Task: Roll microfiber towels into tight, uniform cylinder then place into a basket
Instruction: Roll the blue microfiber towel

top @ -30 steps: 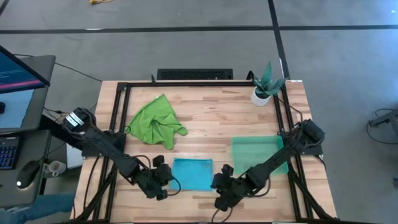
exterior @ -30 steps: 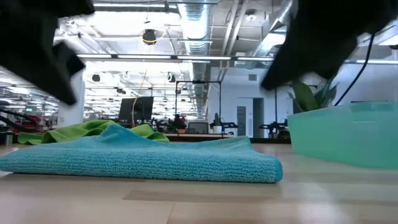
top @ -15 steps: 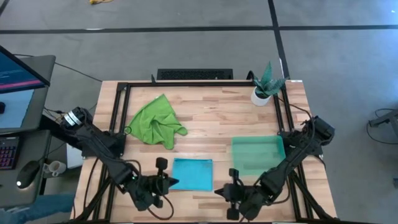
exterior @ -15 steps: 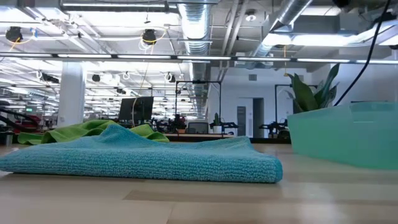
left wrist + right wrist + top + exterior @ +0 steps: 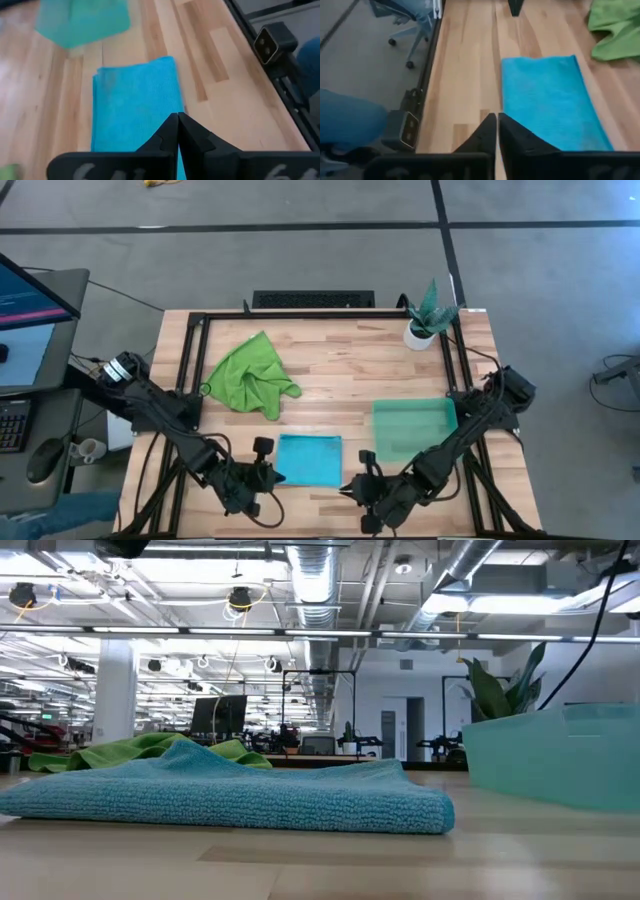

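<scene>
The table [image 5: 350,375] carries the empty teal basket [image 5: 414,428] near its right edge. The crumpled green towel [image 5: 248,374] lies left of centre. The folded blue towel [image 5: 309,459] lies flat at the front edge, between the left gripper [image 5: 272,475] and right gripper [image 5: 350,488], the left closed and the right slightly open, both holding nothing.

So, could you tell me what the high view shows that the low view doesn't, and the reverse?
Only the high view shows both arms: the left gripper beside the blue towel and the right gripper near its front corner, neither holding it. It also shows the white pot of the plant.

Only the low view shows the room behind, with its ceiling ducts.

Both show the blue towel folded flat, the crumpled green towel and the basket.
</scene>
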You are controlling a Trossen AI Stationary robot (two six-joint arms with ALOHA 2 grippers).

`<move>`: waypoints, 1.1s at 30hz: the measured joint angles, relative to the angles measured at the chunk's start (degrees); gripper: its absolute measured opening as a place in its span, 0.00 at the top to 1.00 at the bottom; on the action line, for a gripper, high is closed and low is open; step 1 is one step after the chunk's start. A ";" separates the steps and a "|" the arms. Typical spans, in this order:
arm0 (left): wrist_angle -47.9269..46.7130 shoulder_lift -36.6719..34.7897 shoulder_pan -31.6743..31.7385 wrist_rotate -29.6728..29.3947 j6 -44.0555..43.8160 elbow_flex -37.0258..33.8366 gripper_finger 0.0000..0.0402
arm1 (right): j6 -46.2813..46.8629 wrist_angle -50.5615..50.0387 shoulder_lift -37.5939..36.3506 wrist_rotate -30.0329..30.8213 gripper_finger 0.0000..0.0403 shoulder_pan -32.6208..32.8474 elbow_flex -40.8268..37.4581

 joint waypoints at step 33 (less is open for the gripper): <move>14.42 10.84 0.22 -0.40 5.26 -9.35 0.67 | -5.83 8.25 0.00 -2.86 0.56 -2.32 -8.19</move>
